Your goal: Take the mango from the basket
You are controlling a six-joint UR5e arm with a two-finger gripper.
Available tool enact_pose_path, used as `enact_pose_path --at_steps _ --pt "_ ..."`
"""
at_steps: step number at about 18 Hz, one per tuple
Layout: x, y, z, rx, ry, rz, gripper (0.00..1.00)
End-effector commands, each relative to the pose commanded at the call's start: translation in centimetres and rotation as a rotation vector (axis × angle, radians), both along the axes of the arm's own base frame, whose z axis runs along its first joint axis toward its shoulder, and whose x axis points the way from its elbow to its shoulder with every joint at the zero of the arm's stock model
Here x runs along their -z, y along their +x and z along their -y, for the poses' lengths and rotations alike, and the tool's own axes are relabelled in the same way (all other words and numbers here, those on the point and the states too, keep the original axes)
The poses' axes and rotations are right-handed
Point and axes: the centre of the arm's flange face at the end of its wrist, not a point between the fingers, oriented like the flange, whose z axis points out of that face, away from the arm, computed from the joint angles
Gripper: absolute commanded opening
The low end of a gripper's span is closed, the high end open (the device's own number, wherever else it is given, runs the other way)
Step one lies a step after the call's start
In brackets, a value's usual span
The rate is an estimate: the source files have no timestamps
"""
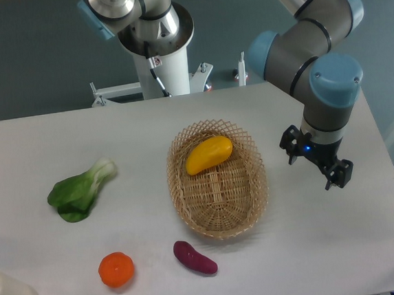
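white table [343, 245], mango [208, 154] in basket [220, 218]

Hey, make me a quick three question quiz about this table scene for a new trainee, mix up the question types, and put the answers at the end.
1. True or false: the mango lies in the end of the basket farther from the camera.
2. Which item lies nearest the basket's near rim? A) the orange B) the purple vegetable C) the leafy green
3. Fill in: the pincer hangs over the bare table to the ______ of the basket in the picture, with its fingers apart and nothing between them.

Key
1. True
2. B
3. right
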Motion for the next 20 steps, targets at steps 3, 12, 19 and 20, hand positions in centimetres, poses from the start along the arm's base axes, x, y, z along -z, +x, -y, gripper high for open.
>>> enact_pose_path --at_steps 3,12,19,20 --pt "0.1 0.4 -0.1 0.000 -0.003 0.014 1.00" --pt "3.3 10.0 -0.5 0.074 -0.059 0.106 1.00" --pt "5.1 14.3 0.8 0.011 -0.075 0.161 1.00" --pt "5.3 14.6 0.8 0.002 -0.077 0.166 1.00"
